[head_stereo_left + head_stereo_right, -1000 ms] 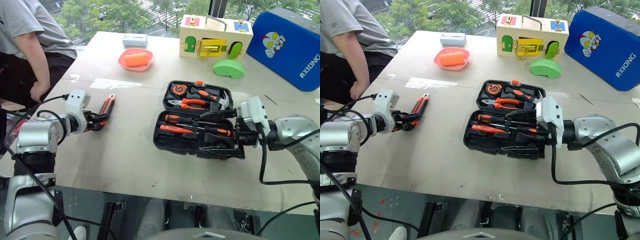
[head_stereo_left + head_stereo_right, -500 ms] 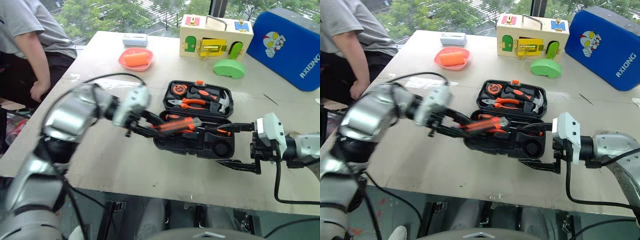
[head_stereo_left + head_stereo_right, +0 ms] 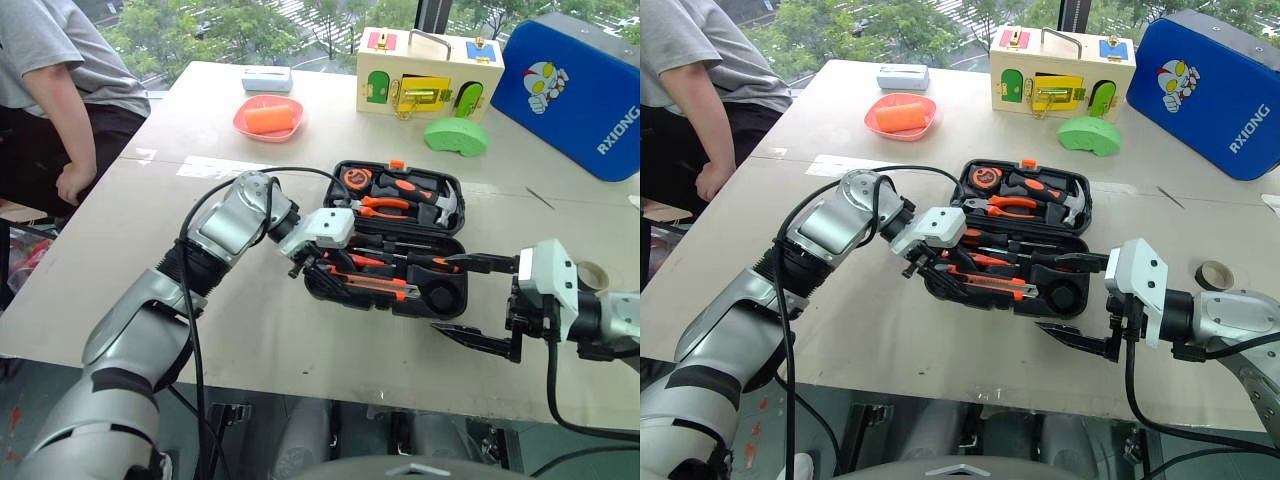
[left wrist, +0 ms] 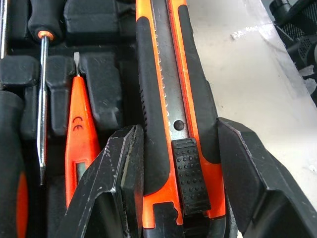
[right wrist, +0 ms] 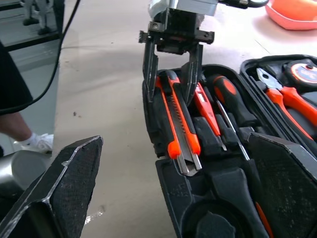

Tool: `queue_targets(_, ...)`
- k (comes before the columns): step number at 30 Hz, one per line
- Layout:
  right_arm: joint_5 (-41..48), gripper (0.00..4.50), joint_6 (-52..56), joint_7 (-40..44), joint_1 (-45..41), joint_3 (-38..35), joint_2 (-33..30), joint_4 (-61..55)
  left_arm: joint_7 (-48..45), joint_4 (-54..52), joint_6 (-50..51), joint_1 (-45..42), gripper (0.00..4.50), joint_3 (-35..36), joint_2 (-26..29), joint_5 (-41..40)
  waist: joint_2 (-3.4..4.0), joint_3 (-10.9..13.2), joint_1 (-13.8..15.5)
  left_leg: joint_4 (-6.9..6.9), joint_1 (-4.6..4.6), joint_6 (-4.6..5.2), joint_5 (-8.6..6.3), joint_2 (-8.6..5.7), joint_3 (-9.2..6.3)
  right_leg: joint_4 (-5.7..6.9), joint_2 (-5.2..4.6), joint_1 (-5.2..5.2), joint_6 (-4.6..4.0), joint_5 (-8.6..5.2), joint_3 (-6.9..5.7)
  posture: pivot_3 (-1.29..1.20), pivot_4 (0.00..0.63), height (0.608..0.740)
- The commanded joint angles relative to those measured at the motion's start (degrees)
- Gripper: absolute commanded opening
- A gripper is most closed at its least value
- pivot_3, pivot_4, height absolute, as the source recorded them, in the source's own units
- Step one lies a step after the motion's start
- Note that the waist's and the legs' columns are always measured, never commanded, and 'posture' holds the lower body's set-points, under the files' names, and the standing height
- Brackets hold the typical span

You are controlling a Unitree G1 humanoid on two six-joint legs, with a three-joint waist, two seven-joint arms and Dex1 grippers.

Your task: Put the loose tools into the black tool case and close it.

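The black tool case (image 3: 441,298) lies open mid-table. My left gripper (image 3: 314,266) reaches in from the left and is shut on the black-and-orange utility knife (image 4: 171,99), which lies along the front row of the case (image 5: 179,126). Beside the knife sit the slim orange tester screwdriver (image 4: 81,144) and a long screwdriver (image 5: 229,98). My right gripper (image 3: 478,301) hangs open and empty just off the case's right front corner. A small tape roll (image 3: 592,275) lies on the table to the right.
Orange-handled pliers (image 3: 385,206) and a tape measure (image 3: 357,180) fill the case's back half. Behind stand a wooden latch box (image 3: 430,75), a blue padded case (image 3: 580,90), a green object (image 3: 458,137) and a red bowl (image 3: 270,118). A person (image 3: 60,90) sits at the far left.
My left arm swung from the table's left side to the case, carrying the utility knife, and lowered it into the front row. My right gripper drew back from the case toward the front right.
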Motion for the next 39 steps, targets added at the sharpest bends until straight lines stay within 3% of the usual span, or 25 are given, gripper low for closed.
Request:
queue_targets(1, 0.71, 4.5, -0.78, -0.54, 0.25, -2.06, -0.38, -1.72, -0.28, 0.28, -1.77, -0.55, 1.81, -0.2, 0.01, 1.05, 0.0, 0.0, -0.01, 0.01, 0.0, 0.0, 0.0, 0.0, 0.0, 0.0, 0.0, 0.0, 0.0, 0.0, 0.04, 0.0, 0.15, 0.735)
queue_targets(9, 0.33, 4.5, -1.48, -0.06, -0.53, -1.52, -0.59, -0.51, -0.28, 0.64, -0.05, 0.52, 1.81, -0.28, -0.35, 1.05, 0.0, 0.0, -0.01, 0.01, 0.0, 0.0, 0.0, 0.0, -0.01, -0.01, 0.01, 0.0, 0.0, 0.0, 0.07, 0.0, 0.15, 0.735)
queue_targets(11, 0.23, 4.5, -1.58, 0.02, -1.21, -0.92, -0.55, -0.23, -0.28, 0.28, 0.42, 0.94, 2.82, 0.71, -0.78, 0.88, 0.0, 0.0, -0.02, 0.01, 0.0, 0.0, 0.0, 0.0, -0.02, 0.0, 0.01, 0.0, 0.0, 0.0, 0.07, 0.0, 0.15, 0.735)
queue_targets(16, 0.04, 4.5, -1.66, 0.29, -2.05, 0.02, -0.37, 0.16, -0.28, -2.93, 4.75, 1.01, 4.43, 2.8, 0.3, -1.54, 0.0, 0.0, -0.03, 0.02, -0.01, 0.0, 0.0, 0.0, -0.04, 0.01, 0.01, 0.0, 0.0, 0.0, 0.11, 0.0, 0.15, 0.735)
queue_targets(26, -0.92, 4.5, -2.66, 1.28, -3.23, 1.46, 0.01, 1.85, -0.28, -5.56, 8.39, 1.01, 4.43, 7.77, 1.6, -2.99, 0.0, 0.0, 0.0, 0.09, -0.01, 0.0, 0.0, 0.0, -0.05, 0.02, 0.01, 0.02, 0.0, 0.0, 0.13, 0.0, 0.15, 0.735)
queue_targets(29, -1.49, 4.5, -3.44, 1.91, -3.5, 1.9, -0.2, 2.58, -0.28, -5.11, 7.28, 1.71, 3.67, 7.81, 0.8, -1.91, 0.0, 0.0, 0.02, 0.11, -0.01, 0.0, 0.0, 0.0, -0.05, 0.02, 0.01, 0.03, 0.0, 0.0, 0.13, 0.0, 0.15, 0.735)
queue_targets(36, -2.26, 4.5, -4.06, 2.62, -3.46, 1.86, -0.49, 3.07, -0.21, -4.54, 5.17, 3.05, 0.34, 7.07, -0.95, 0.72, 0.0, 0.0, -0.02, 0.11, -0.01, 0.0, 0.0, 0.0, -0.04, 0.03, 0.02, 0.03, 0.0, 0.0, 0.12, 0.0, 0.15, 0.735)
queue_targets(37, -2.39, 4.5, -4.12, 2.67, -3.37, 1.84, -0.46, 3.1, -0.18, -4.46, 4.9, 3.33, 0.02, 6.98, -1.22, 1.15, 0.0, 0.0, -0.02, 0.11, -0.01, 0.0, 0.0, 0.0, -0.04, 0.03, 0.02, 0.03, 0.0, 0.0, 0.12, 0.0, 0.15, 0.735)
queue_targets(39, -2.51, 4.5, -4.09, 2.62, -3.12, 1.7, -0.38, 2.98, -0.23, -4.0, 3.5, 3.99, 0.02, 6.21, -1.52, 2.82, 0.0, 0.0, -0.01, 0.11, -0.01, 0.0, 0.0, 0.0, -0.04, 0.03, 0.02, 0.03, 0.0, 0.0, 0.11, 0.0, 0.15, 0.735)
